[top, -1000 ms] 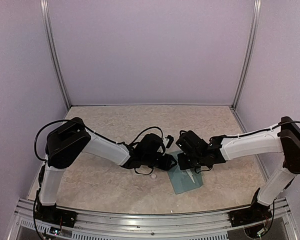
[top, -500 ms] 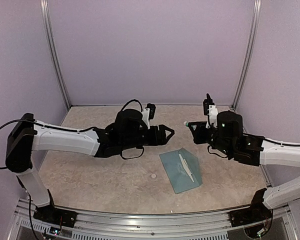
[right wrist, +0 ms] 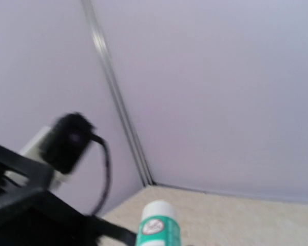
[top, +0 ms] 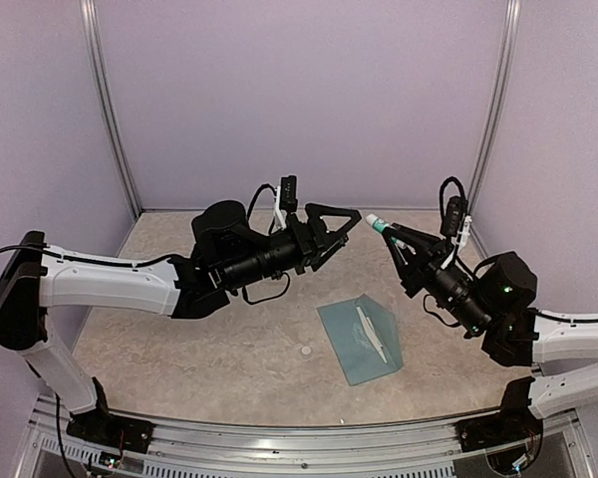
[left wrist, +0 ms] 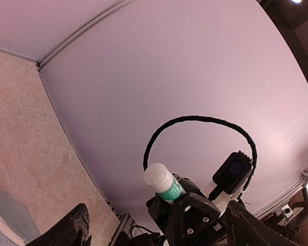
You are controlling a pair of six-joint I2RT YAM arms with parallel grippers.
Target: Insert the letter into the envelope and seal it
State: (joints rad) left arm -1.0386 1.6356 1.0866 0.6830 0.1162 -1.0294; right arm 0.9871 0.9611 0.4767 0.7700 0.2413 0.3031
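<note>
Our left fingers (left wrist: 66, 233) stand spread wide with nothing between them, high above the counter (top: 179, 329), tips facing the right fingers (top: 409, 242) across a short gap. Those are closed on a white-and-green glue stick (top: 381, 226), its pale end poking toward the left arm. Below, between both arms, we see the envelope (top: 347, 351) lying flat, skewed to the counter's edges, well apart from both arms. A pale strip (top: 371, 334) lies along it; whether that is the letter we cannot tell. A small white round piece (top: 305, 351) sits near the envelope's left edge.
</note>
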